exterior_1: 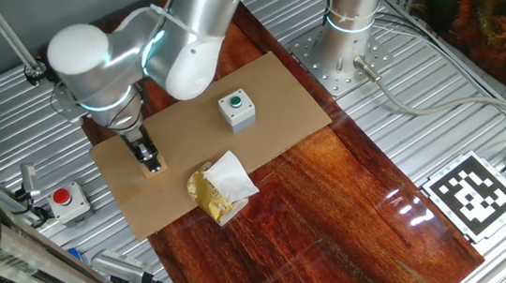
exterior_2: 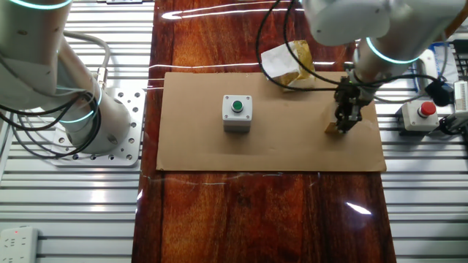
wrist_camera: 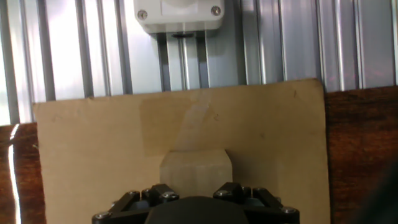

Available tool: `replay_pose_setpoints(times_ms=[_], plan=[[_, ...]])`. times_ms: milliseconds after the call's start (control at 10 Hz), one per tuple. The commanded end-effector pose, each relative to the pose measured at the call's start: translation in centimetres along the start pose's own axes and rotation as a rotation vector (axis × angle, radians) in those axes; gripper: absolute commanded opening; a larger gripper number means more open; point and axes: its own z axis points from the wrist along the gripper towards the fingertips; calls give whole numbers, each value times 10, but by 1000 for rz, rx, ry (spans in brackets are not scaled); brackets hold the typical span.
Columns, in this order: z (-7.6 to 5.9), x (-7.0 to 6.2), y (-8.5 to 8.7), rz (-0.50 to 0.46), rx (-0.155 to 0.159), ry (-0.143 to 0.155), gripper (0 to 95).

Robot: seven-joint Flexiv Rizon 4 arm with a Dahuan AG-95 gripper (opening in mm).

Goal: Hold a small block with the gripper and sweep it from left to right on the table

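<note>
The small block is a light-tan wooden cube standing on the tan cardboard sheet, near its left end. My gripper points down onto it, and its black fingers close on the block's two sides. In the other fixed view the block sits at the gripper tip, near the sheet's right edge. In the hand view the block fills the gap of the gripper. The dark red-brown table lies beyond the sheet.
A grey box with a green button stands on the cardboard. A crumpled gold-and-white wrapper lies at the sheet's front edge. A red button box sits on ribbed metal to the left. A second arm's post stands at the back right.
</note>
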Motion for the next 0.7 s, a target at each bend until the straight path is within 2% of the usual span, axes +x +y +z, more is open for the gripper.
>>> replay_pose_setpoints(times_ms=[100,200,400,500,600,700], plan=[[20,14,1,7,8,-10,380],[21,20,0,-10,29,-14,380],[24,33,-2,-6,6,-8,380],[27,42,-3,-2,-4,-15,380],[28,46,-3,17,-42,-16,380],[29,50,-3,12,-39,-12,380]])
